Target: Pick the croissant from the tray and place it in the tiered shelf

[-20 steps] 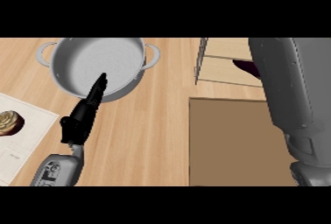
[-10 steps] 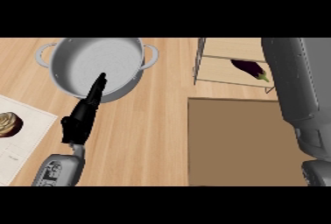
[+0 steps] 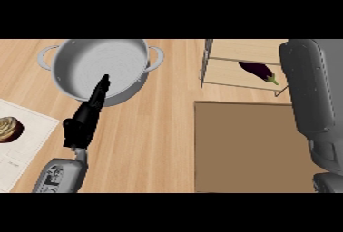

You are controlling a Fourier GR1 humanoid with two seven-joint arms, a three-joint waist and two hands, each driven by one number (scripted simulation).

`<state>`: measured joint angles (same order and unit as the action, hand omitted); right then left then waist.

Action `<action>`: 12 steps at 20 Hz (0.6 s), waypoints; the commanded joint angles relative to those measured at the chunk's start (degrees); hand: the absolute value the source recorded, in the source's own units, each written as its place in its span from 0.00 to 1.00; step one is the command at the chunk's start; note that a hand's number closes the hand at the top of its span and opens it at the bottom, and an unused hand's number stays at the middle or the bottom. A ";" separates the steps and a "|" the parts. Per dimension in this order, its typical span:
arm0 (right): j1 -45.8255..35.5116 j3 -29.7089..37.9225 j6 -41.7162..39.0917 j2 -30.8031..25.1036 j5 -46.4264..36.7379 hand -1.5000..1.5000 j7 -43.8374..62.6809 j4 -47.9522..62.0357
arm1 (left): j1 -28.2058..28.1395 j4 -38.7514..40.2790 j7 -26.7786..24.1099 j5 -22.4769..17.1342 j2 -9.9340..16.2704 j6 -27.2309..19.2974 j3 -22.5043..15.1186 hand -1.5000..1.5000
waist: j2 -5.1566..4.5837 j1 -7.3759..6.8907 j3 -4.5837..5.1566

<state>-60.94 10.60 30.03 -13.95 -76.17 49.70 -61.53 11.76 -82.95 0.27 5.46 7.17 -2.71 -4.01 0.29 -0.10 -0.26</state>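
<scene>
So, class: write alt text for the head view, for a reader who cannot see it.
The left hand points straight fingers up over a grey pot; a croissant sits on a tray at far left. An eggplant lies on the shelf at upper right.

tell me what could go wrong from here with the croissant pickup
The left hand points straight-fingered over the pot, while the croissant sits at the view's left edge on the tray; turning toward it, the hand might brush the pot's rim. An eggplant already lies on the shelf, so the croissant could land against it.
</scene>
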 commanded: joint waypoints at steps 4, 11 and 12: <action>-0.06 2.19 -2.28 -0.08 9.41 0.00 -2.39 -7.28 | -1.37 2.95 -1.17 -0.79 0.60 1.98 1.05 0.50 | -0.19 0.28 0.27; -1.59 2.74 -2.29 -0.63 11.75 0.00 -0.68 -11.81 | -0.94 0.54 2.40 1.93 -2.37 -0.31 -1.56 0.50 | -0.17 0.14 0.27; -0.23 2.81 -2.97 -0.30 11.91 0.00 0.67 -15.48 | 1.84 4.29 1.31 -0.03 0.04 1.59 1.88 0.50 | -0.16 0.62 0.28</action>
<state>-62.22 12.87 27.63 -14.22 -65.61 48.21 -71.27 12.38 -83.09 2.06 6.16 6.97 -2.07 -3.50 0.30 -0.07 -0.20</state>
